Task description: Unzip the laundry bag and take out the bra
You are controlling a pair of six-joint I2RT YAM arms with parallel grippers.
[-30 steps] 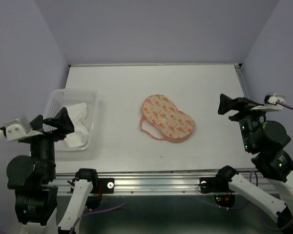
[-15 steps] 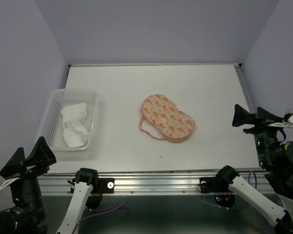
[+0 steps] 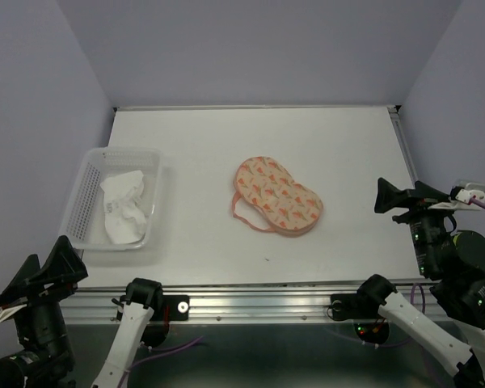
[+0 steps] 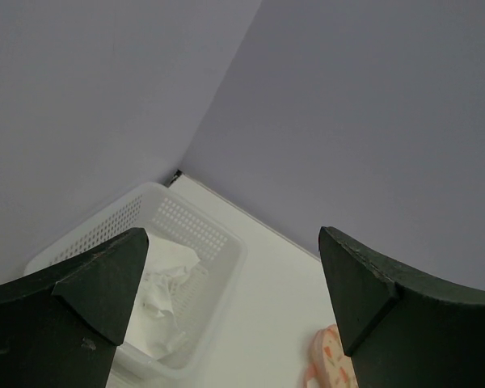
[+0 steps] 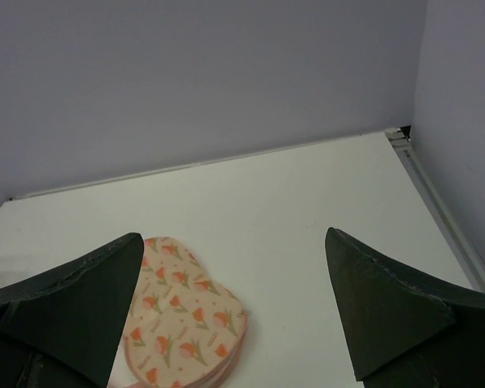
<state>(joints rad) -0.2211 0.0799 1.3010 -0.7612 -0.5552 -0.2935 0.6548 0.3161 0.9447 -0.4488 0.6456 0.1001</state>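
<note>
The laundry bag (image 3: 276, 196) lies flat near the middle of the white table (image 3: 307, 137), its orange-printed side up. A thin pink loop (image 3: 244, 221) trails from its near-left edge. From above, its zipper rim is too fine to show whether it is open.

Well to the left, by the table's left edge, stands a clear mesh basket (image 3: 87, 182) holding crumpled white fabric (image 3: 125, 212) (too bunched to say what garment it is).

The left gripper (image 3: 48, 271) hangs off the near-left corner, well above table height and apart from the basket. Its fingers are spread wide and hold nothing. In its wrist view the basket (image 4: 202, 234) and the fabric (image 4: 166, 283) show between the fingers, with a sliver of the bag (image 4: 333, 364) at the bottom.

The right gripper (image 3: 404, 196) hovers past the table's right edge, pointing toward the back wall. Its fingers are also parted and empty, well apart from the bag. Its wrist view frames the bag (image 5: 186, 335) low between the fingers.
</note>
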